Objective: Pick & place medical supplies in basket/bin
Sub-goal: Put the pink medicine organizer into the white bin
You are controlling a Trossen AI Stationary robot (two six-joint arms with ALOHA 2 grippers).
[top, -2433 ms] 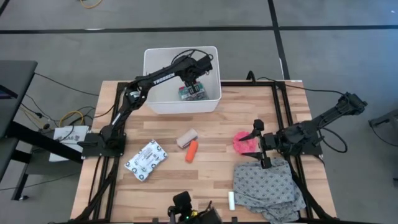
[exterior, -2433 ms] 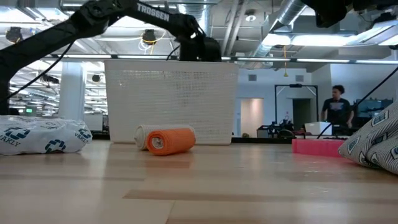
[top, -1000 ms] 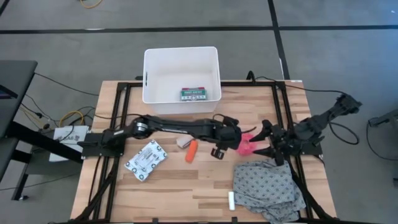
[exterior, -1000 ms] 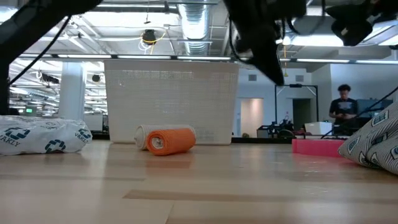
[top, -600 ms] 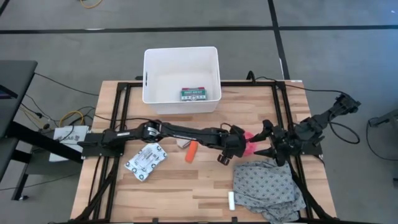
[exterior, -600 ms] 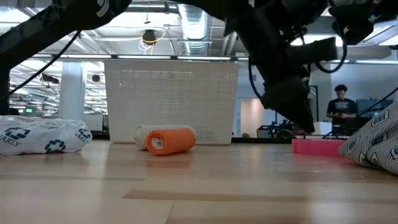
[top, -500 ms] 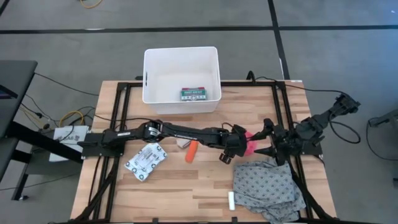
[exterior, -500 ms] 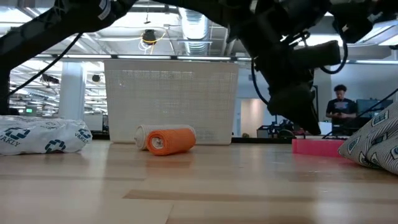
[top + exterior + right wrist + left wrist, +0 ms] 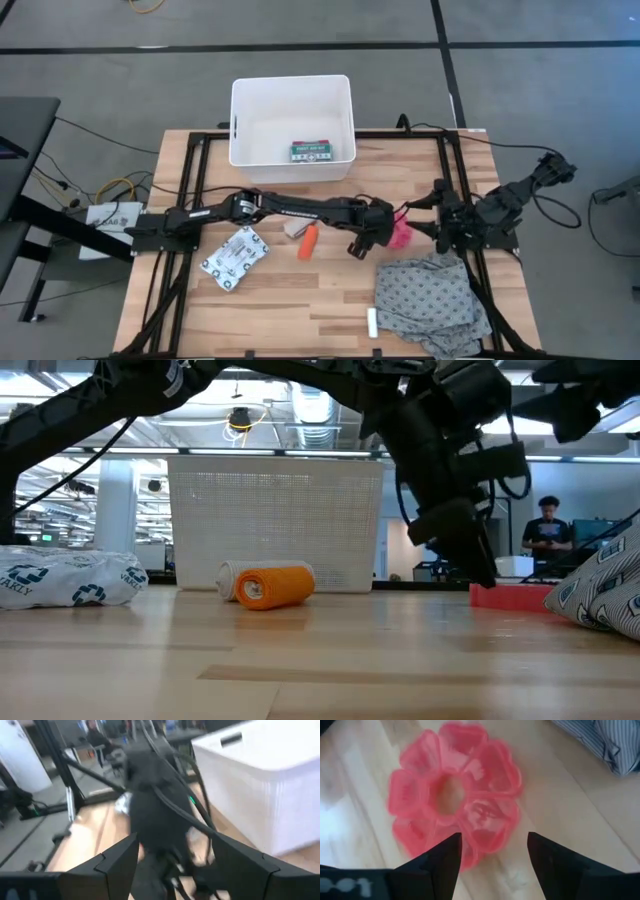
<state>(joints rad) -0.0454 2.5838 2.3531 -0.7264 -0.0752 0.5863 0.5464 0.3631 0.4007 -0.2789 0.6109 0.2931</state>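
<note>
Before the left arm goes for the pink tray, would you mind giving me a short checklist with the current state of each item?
1. Left gripper open: ok, a clear gap shows between its fingers in the left wrist view.
2. Left gripper lined up with the pink tray: ok, the tray lies on the wood just ahead of the open fingers.
3. Tray not yet gripped: ok, it rests on the table with both fingers short of it.
4. Right gripper clear of the tray: ok, it sits well above it in the low view.
5. White tub ready: ok, upright at the far edge, holding only the first-aid box.
6. Grey cloth clear of the tray: ok, it lies nearer the front.
</note>
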